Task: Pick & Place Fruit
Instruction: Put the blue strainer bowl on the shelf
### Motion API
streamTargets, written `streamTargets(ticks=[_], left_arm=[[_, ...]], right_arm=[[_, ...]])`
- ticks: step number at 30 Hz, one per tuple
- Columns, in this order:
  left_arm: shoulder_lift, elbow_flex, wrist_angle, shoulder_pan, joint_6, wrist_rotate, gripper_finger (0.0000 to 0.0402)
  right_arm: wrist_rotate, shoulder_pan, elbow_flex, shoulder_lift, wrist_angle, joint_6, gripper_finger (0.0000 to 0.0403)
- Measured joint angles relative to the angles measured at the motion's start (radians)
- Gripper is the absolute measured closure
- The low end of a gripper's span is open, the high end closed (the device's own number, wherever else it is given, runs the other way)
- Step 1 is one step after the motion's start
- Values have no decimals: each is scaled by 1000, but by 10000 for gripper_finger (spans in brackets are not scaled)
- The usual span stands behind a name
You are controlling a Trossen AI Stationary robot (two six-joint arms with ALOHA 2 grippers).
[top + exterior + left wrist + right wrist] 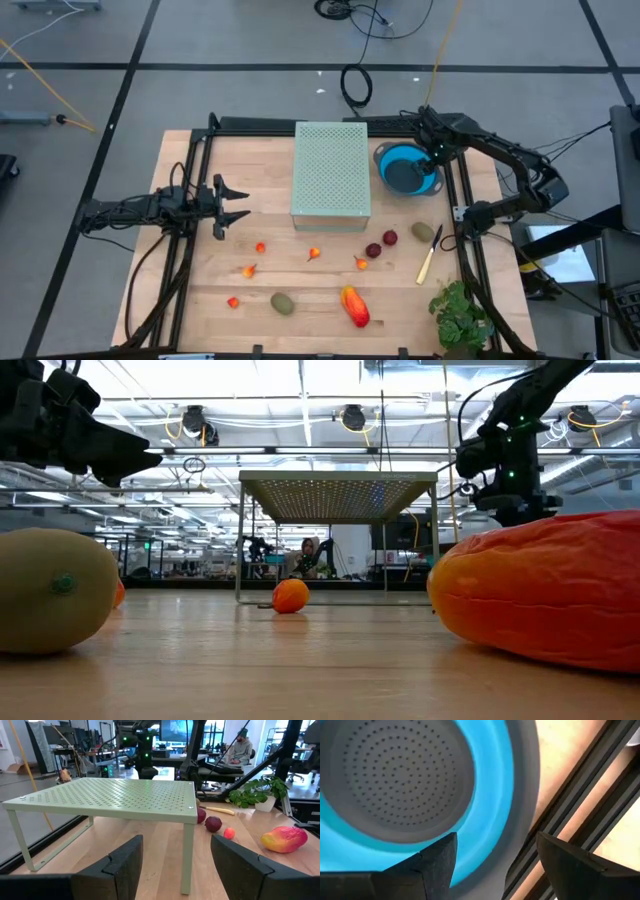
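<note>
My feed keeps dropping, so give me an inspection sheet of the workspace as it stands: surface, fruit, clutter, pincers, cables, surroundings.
Surface: wooden table, black frame rails along its sides.
Fruit: small orange pieces, two dark red ones, two green ovals, orange-red oblong, all on the wood.
Clutter: green rack, blue colander with nothing seen inside, knife, leafy bunch.
Pincers: left pincer open, beside the rack, empty; right pincer open over the colander, empty.
Cables: black coil and yellow line on the floor.
Surroundings: person seated beyond the table.
</note>
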Motion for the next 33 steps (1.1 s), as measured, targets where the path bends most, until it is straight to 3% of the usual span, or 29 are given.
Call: streamTargets(ticks=[21,33], left_arm=[[0,0,0,0,0,-1,167],[0,0,0,0,0,-1,167]], right_arm=[[-3,0,-125,-2,192,21,164],[1,-1,-125,-2,221,31,247]])
